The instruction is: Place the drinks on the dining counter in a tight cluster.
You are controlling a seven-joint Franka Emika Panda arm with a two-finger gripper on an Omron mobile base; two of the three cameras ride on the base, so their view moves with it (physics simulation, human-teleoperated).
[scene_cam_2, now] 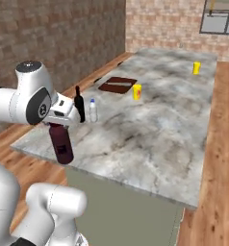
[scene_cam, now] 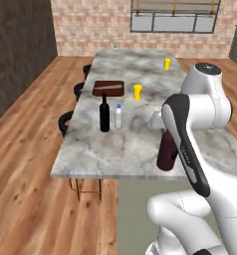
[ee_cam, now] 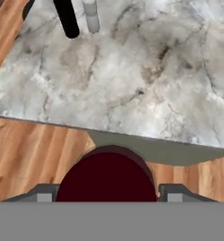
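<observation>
The stout dark maroon bottle (scene_cam_2: 61,143) hangs upright in the pincer (ee_cam: 107,190), held by its upper part near the front edge of the long grey-veined marble worktop (scene_cam_2: 150,129). In the hand view its round top sits between the two finger tips, with the worktop edge and wooden floor below it, so it seems to hang at or just off the near edge; whether its base touches the marble cannot be told.

The tall black wine bottle (scene_cam: 104,114) and the small whitish bottle with blue cap (scene_cam: 118,117) stand just beside each other further in on the worktop, towards the stool side. The maroon bottle is well apart from them, so the cluster is not yet made.

Risks, as a judgement: if the bottle is carried too low, its base could catch the worktop edge and twist in the grip. Brought in too fast or too close, it could knock over the wine bottle, which is narrow and tall, or push the light whitish bottle away. Letting go before the base is flat on the marble could tip it.

The pincer is partly spread, its fingers pressed on either side of the maroon bottle, pinching it.

A brown rectangular board (scene_cam: 108,88) and two small yellow cups (scene_cam: 137,91) stand further back.
</observation>
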